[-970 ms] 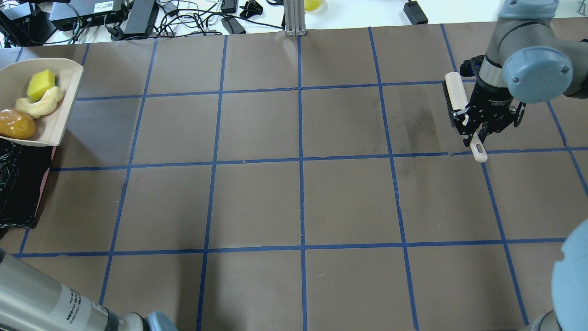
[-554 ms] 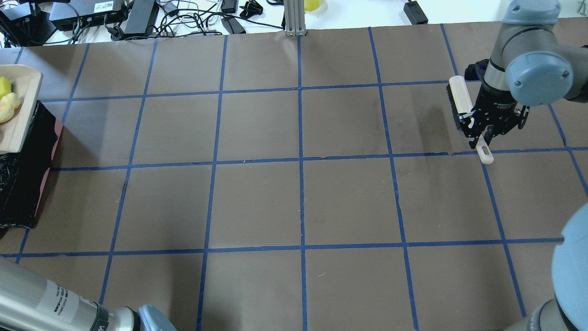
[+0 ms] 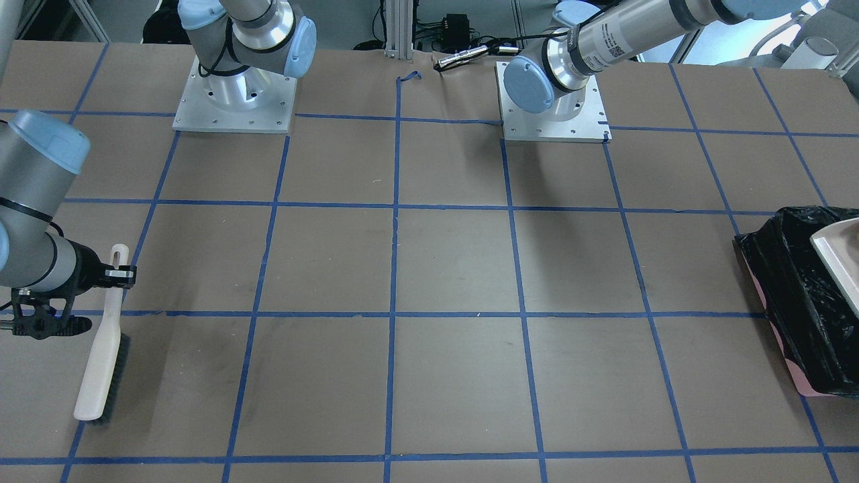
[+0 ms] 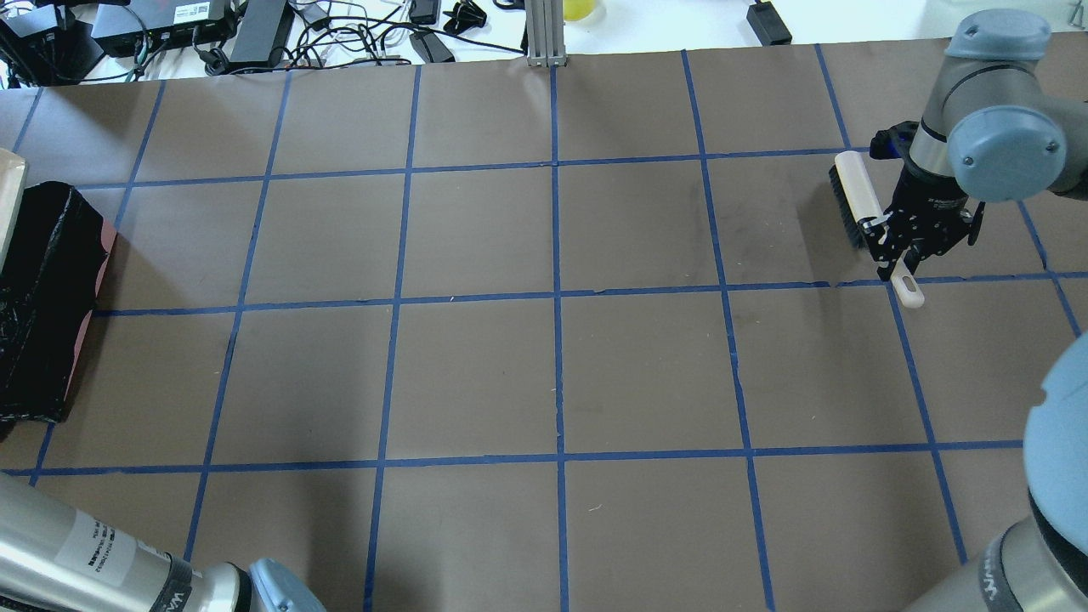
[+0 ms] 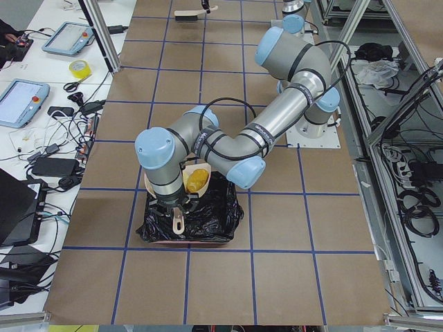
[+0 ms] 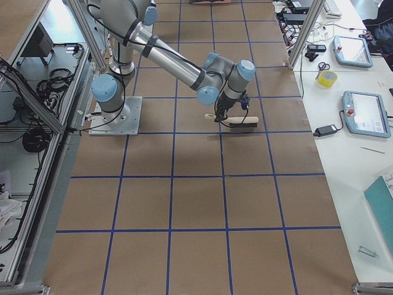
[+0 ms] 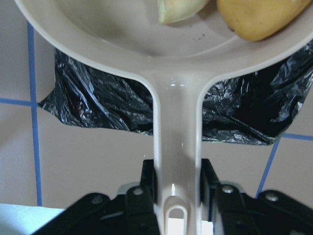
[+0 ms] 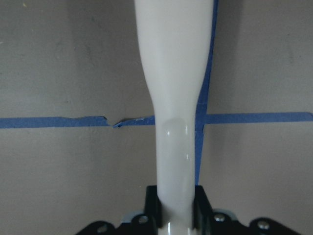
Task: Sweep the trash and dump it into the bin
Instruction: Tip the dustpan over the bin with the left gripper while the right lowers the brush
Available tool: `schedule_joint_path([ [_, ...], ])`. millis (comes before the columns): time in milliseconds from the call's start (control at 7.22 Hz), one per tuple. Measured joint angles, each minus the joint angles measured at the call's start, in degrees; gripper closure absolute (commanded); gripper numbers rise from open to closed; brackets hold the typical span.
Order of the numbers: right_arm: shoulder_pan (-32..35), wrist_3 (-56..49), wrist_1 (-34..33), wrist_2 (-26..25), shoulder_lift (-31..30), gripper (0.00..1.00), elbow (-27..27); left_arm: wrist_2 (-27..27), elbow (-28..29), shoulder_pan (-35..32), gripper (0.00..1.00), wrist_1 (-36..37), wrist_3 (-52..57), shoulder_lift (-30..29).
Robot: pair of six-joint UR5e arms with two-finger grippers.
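At the left wrist view's lower edge, the left gripper [image 7: 177, 188] is clamped on the dustpan [image 7: 177, 122] handle. The pan's long axis runs up-frame, pointing away over the bin [image 7: 98, 105], judged so that the lump [image 7: 254, 19] and slice [image 7: 178, 7] inside can be tipped in. At the overhead view's upper right, the brush [image 4: 852, 189] is grasped by the right gripper [image 4: 901, 257], apparently parked aside.

The left arm [image 3: 647, 19] and right arm [image 3: 27, 181] are silver-grey tubes with rounded joints capped in pale blue. The left one bears a white printed label [image 3: 614, 39] (lettering too small to read). Each rises from a square silver base plate [image 3: 231, 119] dotted with screws. The left gripper [image 7: 177, 183] and right gripper [image 4: 903, 259] are black.
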Motion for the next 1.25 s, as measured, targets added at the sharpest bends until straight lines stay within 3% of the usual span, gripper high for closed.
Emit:
schedule_joint_path([
  [139,-0.04,-0.06,-0.38,-0.02,0.26,0.93,0.00,2.18,0.18,0.38,1.00,1.64,0.07,-0.55],
  [277,-0.06,-0.12,-0.65,-0.05,0.47,0.40,-0.04,5.40,0.13,0.50,1.00,2.76,1.40,-0.89],
  [693,-0.08,0.31,-0.78,-0.09,1.41,0.03,-0.60,10.98,-0.43,0.08,1.00,5.20,11.43,-0.88],
  [1247,0.00,0.59,0.28,-0.08,-1.53,0.01,-2.71,18.48,-2.16,-2.67,1.00,9.63,12.47,-1.01],
])
